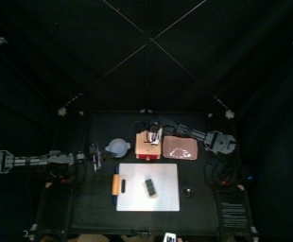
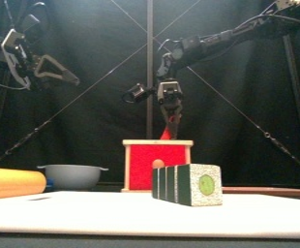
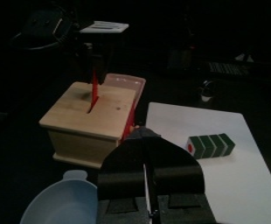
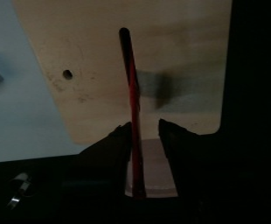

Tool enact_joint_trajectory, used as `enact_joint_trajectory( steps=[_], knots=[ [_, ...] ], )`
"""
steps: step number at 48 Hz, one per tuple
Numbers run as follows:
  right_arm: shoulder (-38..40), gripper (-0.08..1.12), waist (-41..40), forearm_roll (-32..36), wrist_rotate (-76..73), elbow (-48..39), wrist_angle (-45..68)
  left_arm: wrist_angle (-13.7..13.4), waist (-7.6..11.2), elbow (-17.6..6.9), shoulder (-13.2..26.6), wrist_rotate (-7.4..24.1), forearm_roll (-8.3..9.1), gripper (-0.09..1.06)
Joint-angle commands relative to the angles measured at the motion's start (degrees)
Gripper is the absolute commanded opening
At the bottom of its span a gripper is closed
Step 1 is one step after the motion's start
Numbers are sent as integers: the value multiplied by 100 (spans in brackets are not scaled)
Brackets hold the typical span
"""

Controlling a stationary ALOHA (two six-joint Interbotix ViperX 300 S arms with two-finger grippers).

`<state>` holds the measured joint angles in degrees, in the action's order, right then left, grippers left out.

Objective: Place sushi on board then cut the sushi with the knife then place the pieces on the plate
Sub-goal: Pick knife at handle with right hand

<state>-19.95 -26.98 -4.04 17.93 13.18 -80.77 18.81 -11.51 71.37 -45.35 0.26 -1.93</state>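
Sushi roll [image 2: 188, 184]: is being carried whole by the white cutting board [image 2: 114, 208] at the front; dark green blocks are being shown side by side, with a pale end face and a green centre.
Orange toy [image 2: 14, 181]: is being borne at the board's left edge.
Wooden box [image 2: 158, 165]: is being flanked by the blue-grey bowl [image 2: 73, 174] and the pink tray [image 1: 180, 146].
Red knife [image 2: 168, 124]: is being held upright by the box.
Right pincer [image 2: 168, 108]: is being held open around the knife.
Left pincer [image 3: 145, 144]: is being held clenched, empty, at the table's left.

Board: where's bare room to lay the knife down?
Bare: the board right of the sushi, and its back strip toward the box. Crowded: left edge by the orange toy; bowl, box, tray stand close behind.
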Motion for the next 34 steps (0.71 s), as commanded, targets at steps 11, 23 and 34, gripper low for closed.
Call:
enact_joint_trajectory(
  steps=[11,23,34],
  knots=[
    [88,53,18,-26,0,255,0,26,-26,-35,9,0,0,0],
    [97,31,18,-123,-9,237,-79,26,-26,-35,9,0,-9,0],
    [132,16,18,-167,-44,237,-167,26,-26,-35,9,-9,-9,0]
  ],
)
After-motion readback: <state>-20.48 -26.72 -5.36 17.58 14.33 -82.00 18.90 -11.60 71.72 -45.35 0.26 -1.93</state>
